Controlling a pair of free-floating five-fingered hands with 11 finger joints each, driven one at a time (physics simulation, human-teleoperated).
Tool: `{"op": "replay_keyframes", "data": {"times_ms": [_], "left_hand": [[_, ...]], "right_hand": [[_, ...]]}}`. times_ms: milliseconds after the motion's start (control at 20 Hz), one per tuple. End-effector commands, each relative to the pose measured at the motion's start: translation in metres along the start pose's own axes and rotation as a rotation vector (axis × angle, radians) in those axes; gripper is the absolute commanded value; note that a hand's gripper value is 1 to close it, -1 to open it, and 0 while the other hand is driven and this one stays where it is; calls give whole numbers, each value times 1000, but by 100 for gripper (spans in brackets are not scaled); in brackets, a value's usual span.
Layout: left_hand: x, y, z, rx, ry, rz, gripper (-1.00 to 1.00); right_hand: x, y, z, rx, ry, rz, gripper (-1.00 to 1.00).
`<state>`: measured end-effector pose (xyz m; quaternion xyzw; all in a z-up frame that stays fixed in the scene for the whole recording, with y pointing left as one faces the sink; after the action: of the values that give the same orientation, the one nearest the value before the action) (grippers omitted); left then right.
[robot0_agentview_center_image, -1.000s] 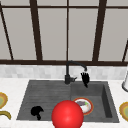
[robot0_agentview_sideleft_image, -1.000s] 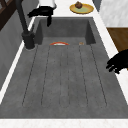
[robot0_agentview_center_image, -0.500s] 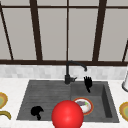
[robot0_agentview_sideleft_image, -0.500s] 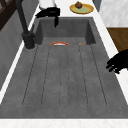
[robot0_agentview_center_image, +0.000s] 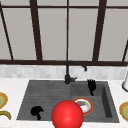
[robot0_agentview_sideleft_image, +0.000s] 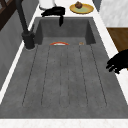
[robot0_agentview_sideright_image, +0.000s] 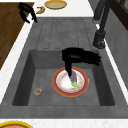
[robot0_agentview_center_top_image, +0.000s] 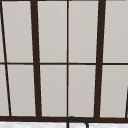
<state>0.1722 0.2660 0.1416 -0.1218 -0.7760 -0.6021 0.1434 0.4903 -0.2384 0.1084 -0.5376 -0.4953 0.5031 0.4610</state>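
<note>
Two hands: right hand (robot0_agentview_center_image: 91, 85) hovers flat above one red-rimmed plate (robot0_agentview_sideright_image: 70, 81) in right basin, fingers straight and spread, thumb down; left hand (robot0_agentview_center_image: 36, 111) near-left, fingers curled, holding nothing.

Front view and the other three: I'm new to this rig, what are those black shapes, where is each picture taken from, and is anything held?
The black shapes are two floating robot hands in a simulated kitchen. The front view faces the sink; the side views look along it from its left and right; the upper view faces the window above. The right robot hand hangs open over the plate in the basin, thumb pointing down, holding nothing. The left robot hand hovers curled at the drainboard's front edge, holding nothing. A red ball sits in front.
</note>
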Motion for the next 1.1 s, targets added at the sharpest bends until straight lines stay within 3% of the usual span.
{"op": "replay_keyframes", "data": {"times_ms": [0,300,450,550,850,1000,1050], "left_hand": [[0,0,0,0,0,0,0],[0,0,0,0,0,0,0],[0,0,0,0,0,0,0],[0,0,0,0,0,0,0],[0,0,0,0,0,0,0],[0,0,0,0,0,0,0],[0,0,0,0,0,0,0]], "right_hand": [[-11,3,3,12,11,-49,-100],[-26,9,7,33,13,-73,-100],[-30,7,11,4,42,-20,-100],[-27,8,8,19,11,-7,-100],[-30,8,9,11,16,-15,-100],[-30,8,16,77,12,-26,-100],[-37,7,22,107,11,-53,-100]]}}
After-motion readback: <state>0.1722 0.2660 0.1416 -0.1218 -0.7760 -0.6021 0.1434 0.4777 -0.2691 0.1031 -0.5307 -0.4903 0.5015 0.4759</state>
